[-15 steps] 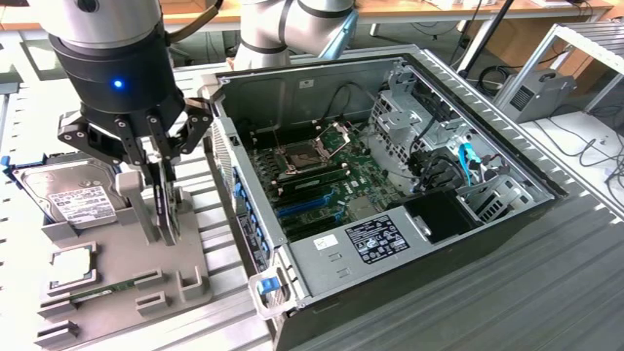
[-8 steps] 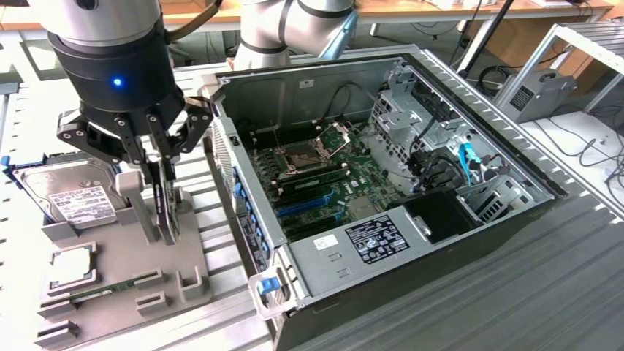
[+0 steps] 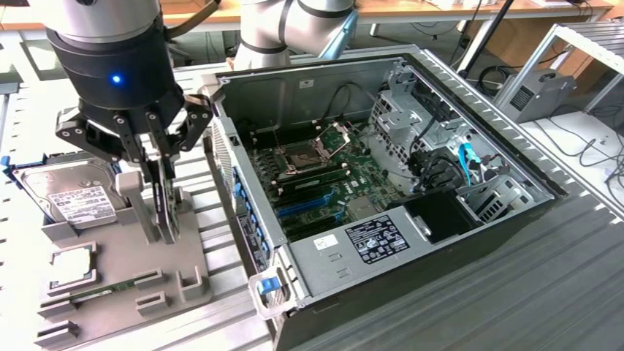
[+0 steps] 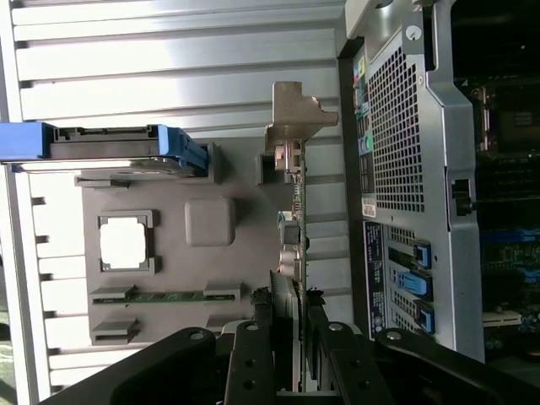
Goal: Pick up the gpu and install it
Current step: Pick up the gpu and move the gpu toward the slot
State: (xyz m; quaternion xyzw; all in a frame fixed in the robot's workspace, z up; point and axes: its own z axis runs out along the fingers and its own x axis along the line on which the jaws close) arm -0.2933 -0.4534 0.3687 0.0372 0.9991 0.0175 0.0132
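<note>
Clamping the gpu (image 4: 291, 228) edgewise with fingers (image 3: 156, 208) closed on its board, upright clear above the grey holder (image 3: 117, 263); better kept level, avoiding snags.

The arm (image 3: 102, 44) hangs vertical, claw (image 3: 157, 165) pointing down, fingers (image 4: 251, 363) clamped partway shut.

A ribbed, silvery metal tabletop (image 3: 546, 292) lies under the jaws and all round them, its long slats catching bright, even light. Well behind the jaws runs a wooden desk (image 3: 419, 10). Far from the jaws, toward the exterior view's right, a white side table (image 3: 560, 146) carries loose black cables (image 3: 595, 150), with a grey box (image 3: 539, 93) and a pale metal frame (image 3: 585, 33) near it.
</note>
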